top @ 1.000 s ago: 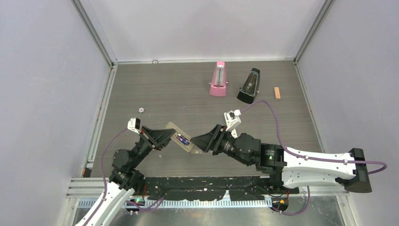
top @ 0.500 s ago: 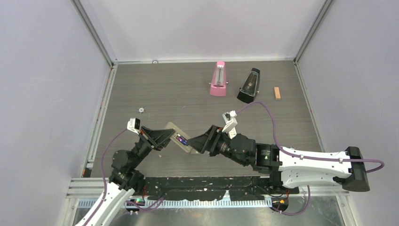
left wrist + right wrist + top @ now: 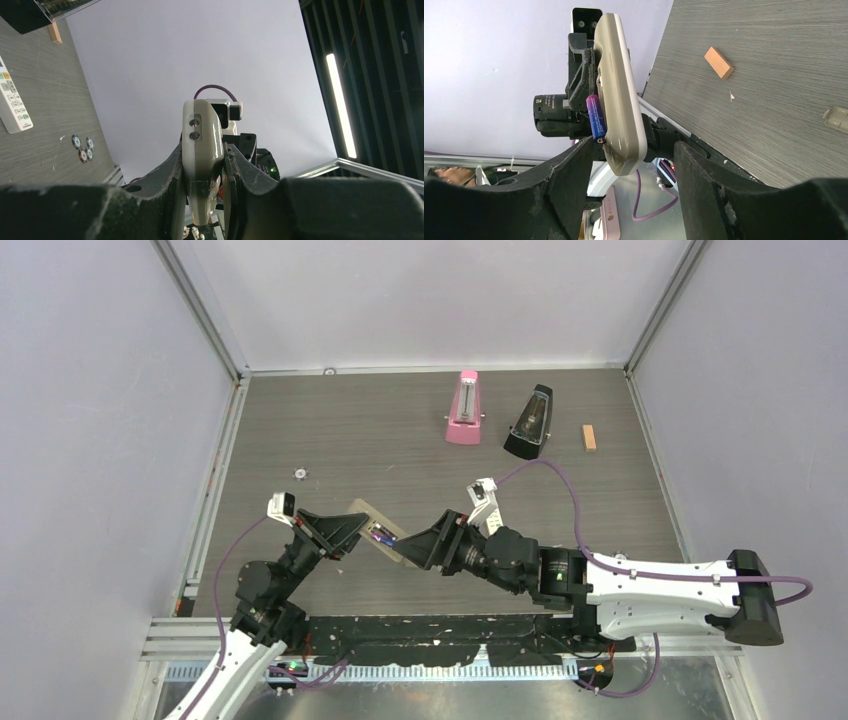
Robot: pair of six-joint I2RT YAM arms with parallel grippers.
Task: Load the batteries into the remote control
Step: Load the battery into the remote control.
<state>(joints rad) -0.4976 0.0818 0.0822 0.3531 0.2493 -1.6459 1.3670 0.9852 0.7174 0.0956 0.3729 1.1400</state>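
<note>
The remote control is held off the table, and my left gripper is shut on one end of it. In the left wrist view its grey-beige body is pinched between my fingers. A bluish-purple battery lies along the open compartment on the remote's back and shows in the top view too. My right gripper is open, its fingers on either side of the remote's free end and apart from it; from above it sits just right of the remote.
A pink metronome, a black metronome and an orange block stand at the back. A small round part lies at the left. A broader white remote and several small discs lie on the table.
My right gripper has moved left towards the remote and its jaws have widened, so the remote's free end now sits between its fingers. The left gripper has kept its hold.
</note>
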